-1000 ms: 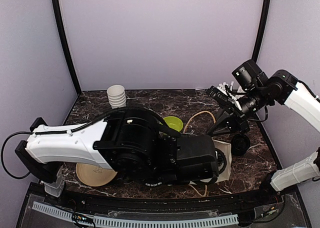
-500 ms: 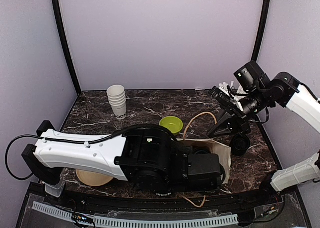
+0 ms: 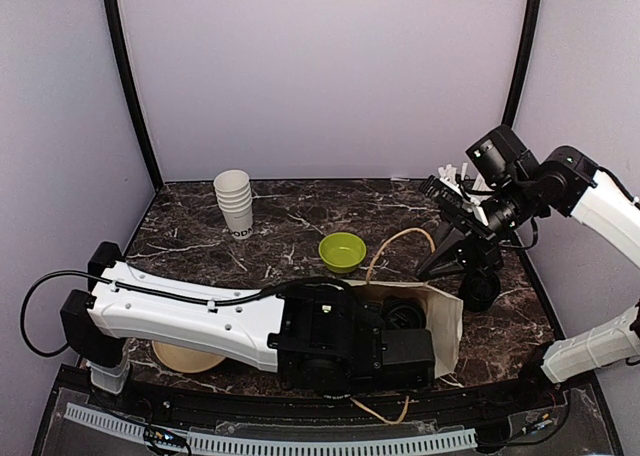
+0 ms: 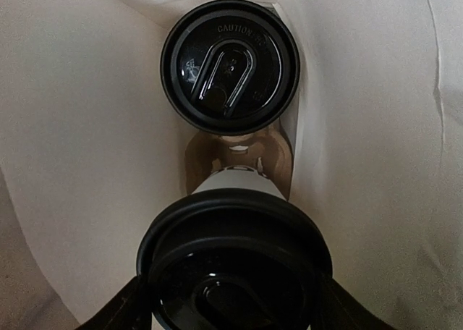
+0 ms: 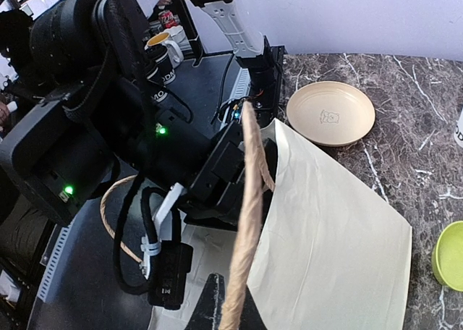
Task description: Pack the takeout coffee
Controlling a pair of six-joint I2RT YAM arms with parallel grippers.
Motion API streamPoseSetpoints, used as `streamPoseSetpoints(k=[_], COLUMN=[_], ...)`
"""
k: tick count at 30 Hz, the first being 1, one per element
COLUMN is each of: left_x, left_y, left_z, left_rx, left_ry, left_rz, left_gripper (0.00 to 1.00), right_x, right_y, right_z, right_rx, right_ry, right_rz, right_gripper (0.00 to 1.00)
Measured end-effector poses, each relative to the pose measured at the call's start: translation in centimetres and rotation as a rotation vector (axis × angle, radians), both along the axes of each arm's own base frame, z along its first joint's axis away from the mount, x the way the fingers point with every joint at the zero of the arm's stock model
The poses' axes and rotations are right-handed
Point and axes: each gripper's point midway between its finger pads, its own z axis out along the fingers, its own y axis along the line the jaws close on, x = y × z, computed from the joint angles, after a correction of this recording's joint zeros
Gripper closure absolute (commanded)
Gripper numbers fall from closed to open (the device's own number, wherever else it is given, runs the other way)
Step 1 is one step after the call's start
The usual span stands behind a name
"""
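In the left wrist view I look down into the cream paper bag [image 4: 72,127]. My left gripper [image 4: 230,305] is shut on the takeout coffee [image 4: 235,261], a white cup with a black lid; a dark finger [image 4: 119,312] presses each side of the lid. Beyond it a second black-lidded cup [image 4: 230,66] sits in a brown cardboard carrier [image 4: 278,156]. From above, the left arm reaches into the mouth of the bag [image 3: 448,321]. My right gripper [image 5: 231,317] is shut on the bag's rope handle [image 5: 247,200] and holds it up.
A stack of lidless white cups [image 3: 234,201] stands at the back left, a green bowl [image 3: 342,248] mid-table, a tan plate [image 3: 185,356] by the front edge. A cup of straws [image 3: 452,173] and a black round object [image 3: 481,288] are near the right arm.
The left arm has dropped lower and swung right, carrying the cup deeper into the bag and uncovering the green bowl. The right arm has barely moved.
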Motion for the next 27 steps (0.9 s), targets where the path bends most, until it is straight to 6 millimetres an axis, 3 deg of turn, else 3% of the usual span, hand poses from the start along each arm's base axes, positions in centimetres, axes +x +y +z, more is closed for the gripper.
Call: streamPoseSetpoints(k=[10,18,27], left_x=[1.8,3.7,5.6], left_y=[-0.2,0.1,0.2], left_z=[-3.2,-2.1,-2.6], left_rx=[0.016,-0.039,-0.050], left_ry=[-0.032,-0.052,-0.044], left_rz=[-0.030,-0.037,-0.036], left_gripper=[0.45,0.45,0.45], right_x=[-0.3,-0.4,0.0], right_y=[0.4,0.5,0.9], right_z=[-0.3,-0.8,-1.0], right_rx=[0.006,-0.008,-0.018], right_ry=[0.042,0.073,0.083], right_rz=[0.037,0.050,0.056], right_gripper=[1.00,1.00,1.00])
